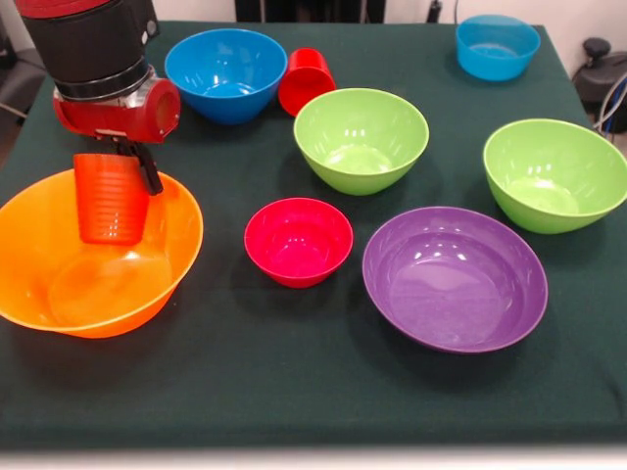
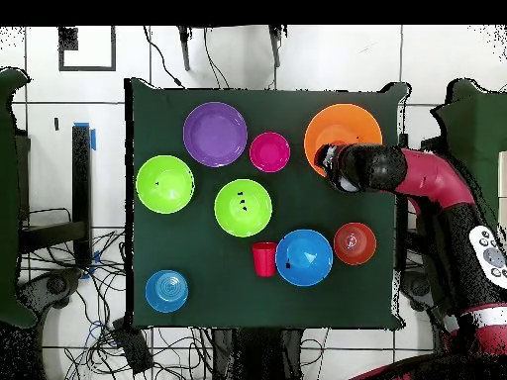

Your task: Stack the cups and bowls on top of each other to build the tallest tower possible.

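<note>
Tool (image 1: 122, 162) grips the orange cup (image 1: 111, 199), its fingers closed on the cup's rim, holding it upright, mouth up, over the big orange bowl (image 1: 59, 294) at the bench (image 1: 294, 382) edge. Crimson bowl (image 1: 298, 241) sits beside it, between the orange bowl and the purple bowl (image 1: 455, 278). Red cup (image 1: 306, 80) lies tipped against a blue bowl (image 1: 225, 73).

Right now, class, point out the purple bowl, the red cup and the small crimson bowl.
purple bowl (image 1: 455, 279): front view, inner floor.
red cup (image 1: 307, 80): front view, its side wall.
small crimson bowl (image 2: 269, 151): overhead view, centre of its inside.
</note>
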You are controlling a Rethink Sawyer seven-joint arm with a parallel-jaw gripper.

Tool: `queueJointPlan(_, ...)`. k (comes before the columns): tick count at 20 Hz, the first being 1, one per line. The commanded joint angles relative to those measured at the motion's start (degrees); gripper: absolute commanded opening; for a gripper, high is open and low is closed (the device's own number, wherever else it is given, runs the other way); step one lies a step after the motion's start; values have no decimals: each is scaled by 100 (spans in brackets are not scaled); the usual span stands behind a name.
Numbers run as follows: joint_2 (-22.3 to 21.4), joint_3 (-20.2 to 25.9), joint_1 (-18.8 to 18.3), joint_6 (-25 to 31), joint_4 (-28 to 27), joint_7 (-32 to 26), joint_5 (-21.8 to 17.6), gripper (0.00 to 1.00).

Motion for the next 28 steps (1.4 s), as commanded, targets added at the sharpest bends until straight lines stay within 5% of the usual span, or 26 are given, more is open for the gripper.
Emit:
queueJointPlan(1,-240,-382,347,31,-44,-674,-455,0)
queueJointPlan(19,494,-163,532,1237,-1806,-1359,-154,0)
queueJointPlan(28,482,-135,630,2075,-1615,-797,516,0)
